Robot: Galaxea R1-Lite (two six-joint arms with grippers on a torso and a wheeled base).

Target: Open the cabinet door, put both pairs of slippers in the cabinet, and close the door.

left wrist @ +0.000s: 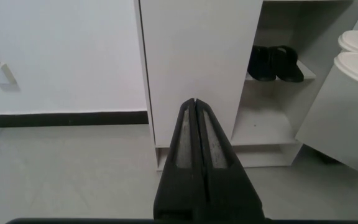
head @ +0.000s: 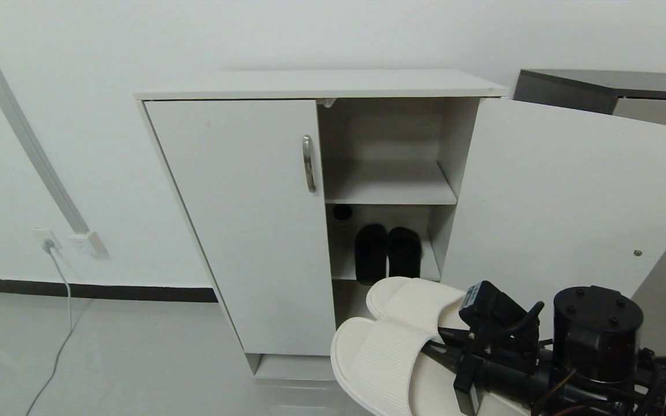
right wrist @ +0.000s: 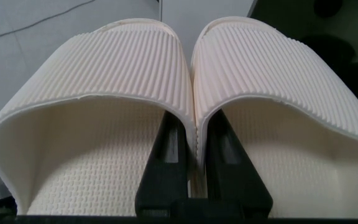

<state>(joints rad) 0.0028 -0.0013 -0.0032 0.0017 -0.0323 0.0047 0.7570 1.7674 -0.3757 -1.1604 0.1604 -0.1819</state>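
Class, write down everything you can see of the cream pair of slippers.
The cream slippers are an open-backed pair with ribbed upper bands and dimpled insoles, seemingly soft foam. They sit side by side, inner edges pressed together, toes toward the cabinet. The right end effector is shut on them, one finger inside each slipper, pinching the adjoining sides. They hang off the floor before the open compartment.

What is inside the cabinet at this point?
A black pair of slippers sits on the second shelf. The closed left door hides the cabinet's other half.
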